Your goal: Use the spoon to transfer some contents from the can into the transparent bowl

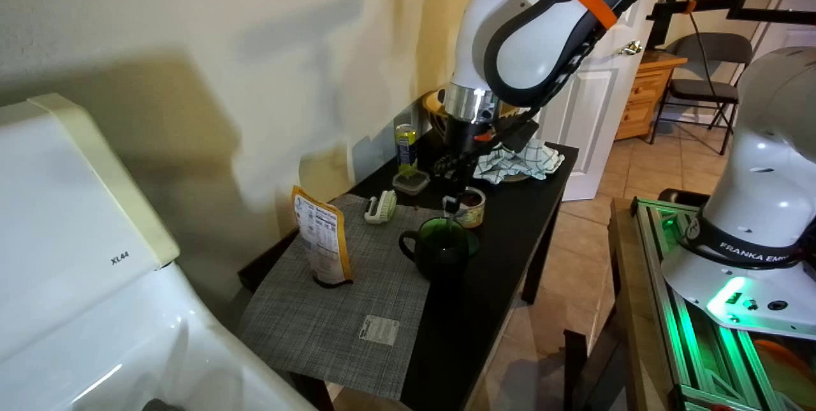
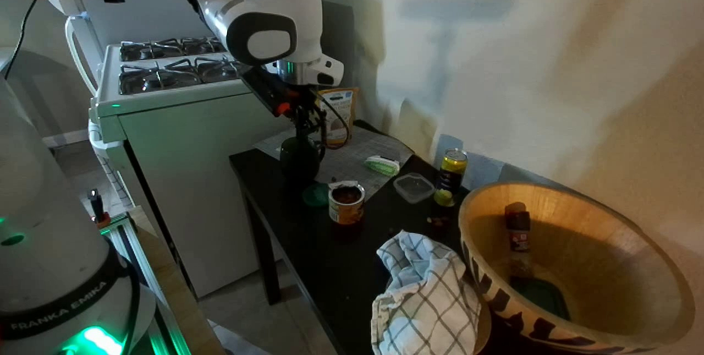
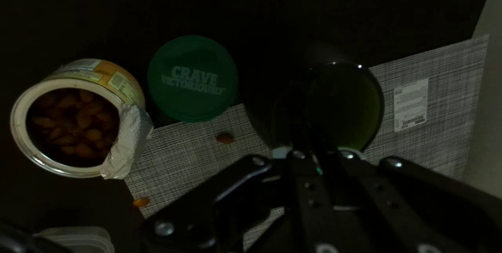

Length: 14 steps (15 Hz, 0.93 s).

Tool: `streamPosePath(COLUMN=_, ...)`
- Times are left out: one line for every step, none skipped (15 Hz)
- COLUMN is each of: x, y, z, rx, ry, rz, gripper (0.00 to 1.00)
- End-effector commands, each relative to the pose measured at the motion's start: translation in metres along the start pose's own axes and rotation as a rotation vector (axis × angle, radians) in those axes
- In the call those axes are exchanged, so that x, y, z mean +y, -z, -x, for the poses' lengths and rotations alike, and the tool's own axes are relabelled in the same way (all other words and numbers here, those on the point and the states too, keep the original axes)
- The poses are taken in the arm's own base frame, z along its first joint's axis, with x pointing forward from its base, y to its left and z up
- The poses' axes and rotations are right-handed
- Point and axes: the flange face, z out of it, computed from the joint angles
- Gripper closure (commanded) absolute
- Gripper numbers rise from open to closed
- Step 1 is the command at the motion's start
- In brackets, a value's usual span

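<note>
Almonds fill the can (image 3: 72, 127), a short tin with a peeled pale foil top, which stands on the black table in both exterior views (image 1: 473, 208) (image 2: 346, 203). The small clear container by the wall is the transparent bowl (image 1: 411, 182) (image 2: 413, 187); only its edge (image 3: 80, 239) enters the wrist view. My gripper (image 1: 451, 204) points down over the mouth of the dark green mug (image 1: 440, 252). Its fingers are together on a thin spoon handle (image 1: 451, 224), which runs down into the mug. A glint of the spoon (image 3: 317, 164) shows between the fingers; its bowl end is hidden inside the mug.
Between can and mug lies a green lid (image 3: 192, 78). A pouch (image 1: 322, 239) and a brush (image 1: 381, 207) are on the grey placemat (image 3: 439, 88). Loose almonds (image 3: 224, 138), a drink can (image 2: 451, 176), a towel (image 2: 423, 294) and a large wooden bowl (image 2: 577, 250) are also around.
</note>
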Motion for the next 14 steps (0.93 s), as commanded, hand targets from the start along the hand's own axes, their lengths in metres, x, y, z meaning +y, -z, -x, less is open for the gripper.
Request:
streamPosePath(x=-0.011, y=0.025, z=0.016, rx=-0.034, ry=0.063, rz=0.051, gripper=0.98)
streamPosePath(x=-0.013, y=0.034, z=0.018, rx=-0.039, ry=0.083, rz=0.073, gripper=0.98)
streamPosePath(x=-0.014, y=0.043, z=0.019, rx=-0.041, ry=0.101, rz=0.090, gripper=0.98)
streamPosePath(x=-0.015, y=0.053, z=0.018, rx=-0.036, ry=0.126, rz=0.106, gripper=0.98)
streamPosePath(x=-0.016, y=0.062, z=0.018, rx=-0.038, ry=0.145, rz=0.117, gripper=0.98)
streamPosePath(x=-0.017, y=0.071, z=0.018, rx=-0.032, ry=0.165, rz=0.126, gripper=0.98)
streamPosePath(x=-0.019, y=0.080, z=0.019, rx=-0.022, ry=0.176, rz=0.133, gripper=0.98)
streamPosePath(x=-0.020, y=0.090, z=0.021, rx=-0.005, ry=0.184, rz=0.134, gripper=0.98)
streamPosePath(x=-0.021, y=0.099, z=0.022, rx=0.017, ry=0.186, rz=0.136, gripper=0.98)
streamPosePath(x=-0.021, y=0.107, z=0.022, rx=0.041, ry=0.185, rz=0.139, gripper=0.98)
streamPosePath(x=-0.022, y=0.115, z=0.022, rx=0.067, ry=0.177, rz=0.141, gripper=0.98)
streamPosePath(x=-0.022, y=0.122, z=0.023, rx=0.085, ry=0.177, rz=0.141, gripper=0.98)
streamPosePath(x=-0.020, y=0.129, z=0.024, rx=0.102, ry=0.168, rz=0.141, gripper=0.98)
streamPosePath(x=-0.014, y=0.136, z=0.027, rx=0.122, ry=0.142, rz=0.141, gripper=0.98)
